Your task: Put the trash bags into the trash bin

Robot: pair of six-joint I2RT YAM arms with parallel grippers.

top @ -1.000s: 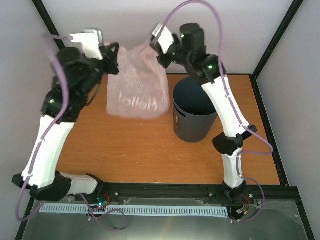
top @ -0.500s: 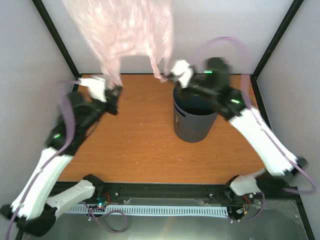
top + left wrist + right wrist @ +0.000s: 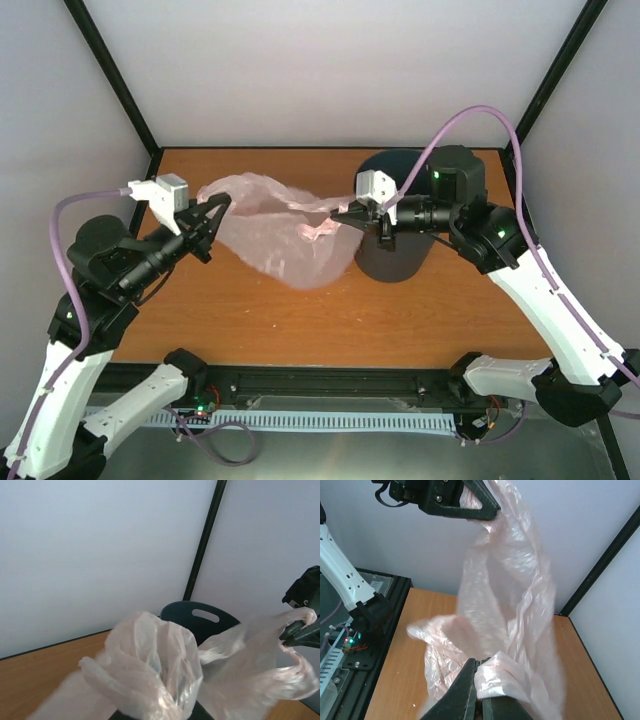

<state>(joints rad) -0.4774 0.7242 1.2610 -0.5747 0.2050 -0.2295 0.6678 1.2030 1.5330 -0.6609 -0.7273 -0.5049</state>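
Note:
The thin pale-pink trash bag [image 3: 285, 240] hangs stretched between my two grippers above the table, just left of the trash bin. My left gripper [image 3: 214, 206] is shut on the bag's left edge. My right gripper [image 3: 346, 212] is shut on a bunched fold of its right edge. The dark grey trash bin [image 3: 405, 255] stands upright, partly hidden behind my right arm. In the right wrist view the right gripper [image 3: 476, 662] pinches crumpled film and the bag [image 3: 505, 595] rises to the left gripper [image 3: 487, 512]. In the left wrist view the bag [image 3: 150, 665] covers my own fingers, with the bin [image 3: 200, 622] behind it.
The wooden table [image 3: 250, 320] is boxed in by pale walls and black frame posts [image 3: 110, 75]. A black rail with cabling [image 3: 330, 385] runs along the near edge between the arm bases.
Half a second ago the bag was flung high toward the back wall. Both arms have since dropped and come forward, and the bag now sags low between them beside the bin.

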